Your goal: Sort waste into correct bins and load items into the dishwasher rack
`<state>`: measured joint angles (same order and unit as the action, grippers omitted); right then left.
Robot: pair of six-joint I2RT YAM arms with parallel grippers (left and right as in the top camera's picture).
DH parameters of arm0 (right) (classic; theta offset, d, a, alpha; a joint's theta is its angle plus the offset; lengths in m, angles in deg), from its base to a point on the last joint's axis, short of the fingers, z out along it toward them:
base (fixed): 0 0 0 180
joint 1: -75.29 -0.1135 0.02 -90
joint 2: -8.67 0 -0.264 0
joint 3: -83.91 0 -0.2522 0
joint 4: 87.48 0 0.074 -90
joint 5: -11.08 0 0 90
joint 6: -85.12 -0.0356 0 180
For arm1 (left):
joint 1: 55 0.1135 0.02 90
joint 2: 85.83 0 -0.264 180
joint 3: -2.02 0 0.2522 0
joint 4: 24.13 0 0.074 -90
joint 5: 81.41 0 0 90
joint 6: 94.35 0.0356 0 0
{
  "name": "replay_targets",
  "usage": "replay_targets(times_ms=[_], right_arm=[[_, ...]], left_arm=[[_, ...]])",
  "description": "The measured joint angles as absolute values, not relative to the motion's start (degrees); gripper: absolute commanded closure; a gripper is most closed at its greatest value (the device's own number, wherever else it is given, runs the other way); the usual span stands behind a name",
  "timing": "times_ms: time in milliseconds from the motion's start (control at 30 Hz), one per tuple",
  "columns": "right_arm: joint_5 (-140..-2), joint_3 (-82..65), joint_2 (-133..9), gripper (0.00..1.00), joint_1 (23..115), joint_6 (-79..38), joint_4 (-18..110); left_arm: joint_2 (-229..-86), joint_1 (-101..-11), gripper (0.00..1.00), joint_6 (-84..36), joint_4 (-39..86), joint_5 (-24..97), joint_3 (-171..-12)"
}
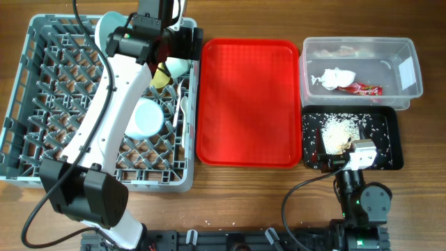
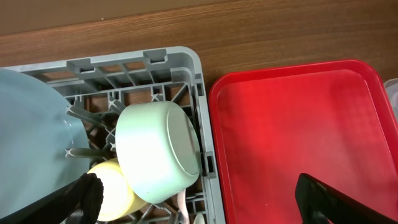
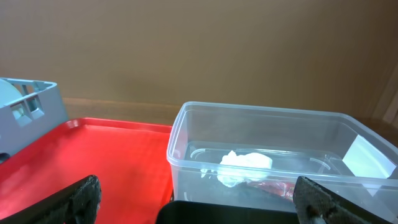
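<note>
Left pincer (image 2: pixel 199 190) gaping, bowl (image 2: pixel 149 155) ahead lying sideways in rack (image 2: pixel 186 62), bottom facing right; right pincer (image 3: pixel 196 190) gaping too, napkin (image 3: pixel 245 163) and wrapper (image 3: pixel 273 186) in tub (image 3: pixel 261 121) ahead.

Bright, even room light with soft shadows. The red tray (image 2: pixel 298 112) beside the left hand (image 2: pixel 202 202) carries a pale sheen. Its fingers (image 2: pixel 81 199) and the right hand (image 3: pixel 199 202) look dark and blurred up close; the overhead view is crisp.
</note>
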<state>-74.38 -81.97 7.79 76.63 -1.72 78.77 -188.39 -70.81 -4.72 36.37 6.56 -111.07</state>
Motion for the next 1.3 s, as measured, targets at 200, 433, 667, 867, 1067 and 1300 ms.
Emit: replay_targets(times_ms=[200, 433, 667, 867, 1067, 1300], right_arm=[[-74.38, -81.97, 7.83, 0.0, 76.63, -1.72, 78.77], [-74.18, -81.97, 7.94, 0.0, 76.63, -1.7, 78.79], [-74.16, -81.97, 8.03, 0.0, 76.63, -1.55, 78.79], [-73.99, -81.97, 8.03, 0.0, 76.63, -1.55, 78.7], [-73.99, -81.97, 8.05, 0.0, 76.63, -1.55, 78.77], [-73.99, -81.97, 8.05, 0.0, 76.63, -1.55, 78.77]], left_arm=[[-175.06, -72.58, 0.0, -4.69, 40.79, 6.61, -110.27], [-128.74, -65.22, 0.0, -4.72, 43.0, 6.74, -110.88], [-104.35, -55.91, 0.01, -4.72, 52.46, 13.78, -83.64], [-90.14, -48.5, 0.0, -8.26, 24.33, 24.11, -52.13], [-87.04, -46.59, 0.0, -17.44, -19.34, 22.76, -29.88], [-86.97, -47.25, 0.0, -25.74, -23.34, 10.87, -17.88]])
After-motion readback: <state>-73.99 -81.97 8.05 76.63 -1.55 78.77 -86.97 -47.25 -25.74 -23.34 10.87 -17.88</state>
